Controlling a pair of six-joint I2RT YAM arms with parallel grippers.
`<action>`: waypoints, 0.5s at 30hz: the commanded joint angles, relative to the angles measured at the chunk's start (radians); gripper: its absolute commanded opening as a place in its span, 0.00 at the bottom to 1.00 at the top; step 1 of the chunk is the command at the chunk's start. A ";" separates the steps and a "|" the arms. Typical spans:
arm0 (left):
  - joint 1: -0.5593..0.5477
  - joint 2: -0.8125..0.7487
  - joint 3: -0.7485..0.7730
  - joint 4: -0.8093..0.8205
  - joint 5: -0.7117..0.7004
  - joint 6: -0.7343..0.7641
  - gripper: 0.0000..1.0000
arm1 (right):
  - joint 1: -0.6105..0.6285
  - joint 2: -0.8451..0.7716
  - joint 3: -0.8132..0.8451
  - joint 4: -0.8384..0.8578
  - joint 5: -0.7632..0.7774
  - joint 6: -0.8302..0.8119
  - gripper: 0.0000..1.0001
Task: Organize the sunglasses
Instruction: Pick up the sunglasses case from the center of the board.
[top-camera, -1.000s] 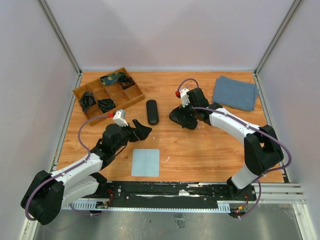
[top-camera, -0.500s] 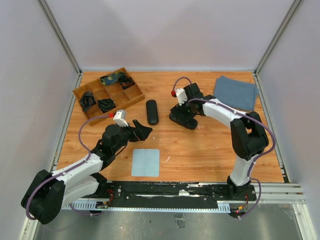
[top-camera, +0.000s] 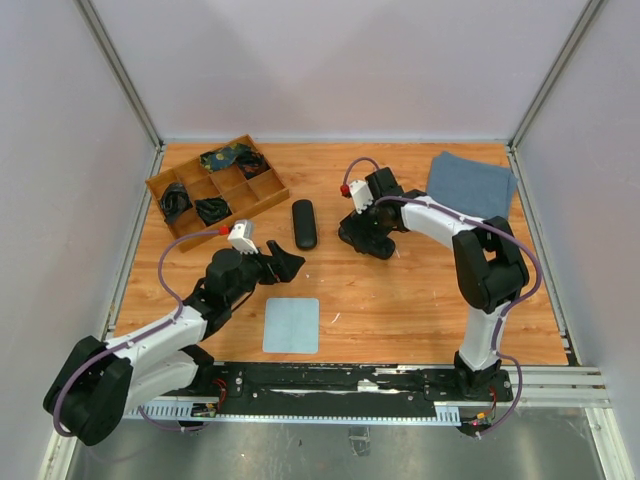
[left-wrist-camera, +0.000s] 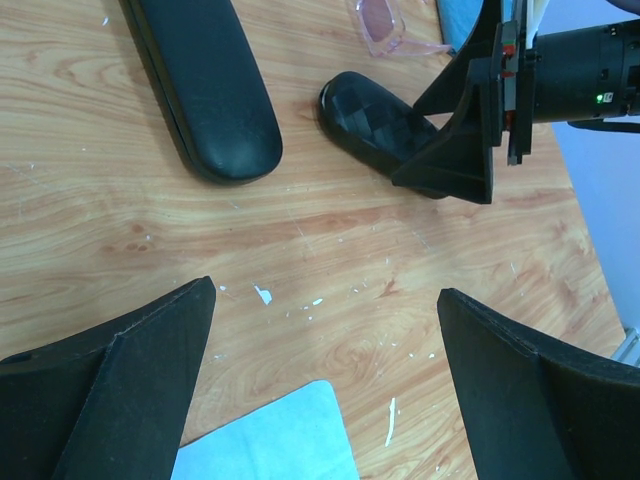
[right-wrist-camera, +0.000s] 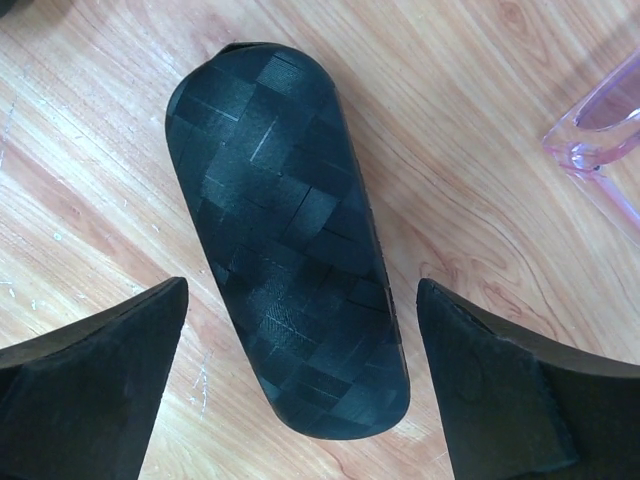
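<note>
The pale pink translucent sunglasses (right-wrist-camera: 600, 140) lie on the wood just right of a black woven hard case (right-wrist-camera: 290, 240); they also show at the top of the left wrist view (left-wrist-camera: 385, 25). My right gripper (right-wrist-camera: 302, 290) is open and sits low over the case, one finger on each side; in the top view (top-camera: 365, 238) it covers the case. My left gripper (left-wrist-camera: 325, 290) is open and empty over bare wood (top-camera: 283, 263). I cannot make out the black-framed sunglasses.
A slim black case (top-camera: 304, 224) lies between the arms. A light blue cloth (top-camera: 291, 325) lies near the front edge, its corner below my left fingers (left-wrist-camera: 265, 440). A wooden divided tray (top-camera: 262, 202) holding dark items stands back left. A blue-grey towel (top-camera: 470, 185) lies back right.
The right arm has swung its wrist slightly back and left over the woven case, with the elbow drawn in. The left arm has not moved.
</note>
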 joint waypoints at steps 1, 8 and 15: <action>0.008 0.015 0.020 0.019 -0.007 0.020 1.00 | -0.025 0.014 0.034 0.000 -0.012 -0.008 0.94; 0.007 0.021 0.018 0.023 -0.008 0.017 1.00 | -0.029 0.019 0.033 0.003 -0.020 -0.001 0.80; 0.007 0.023 0.016 0.025 -0.009 0.016 1.00 | -0.029 0.021 0.032 0.005 -0.029 0.006 0.69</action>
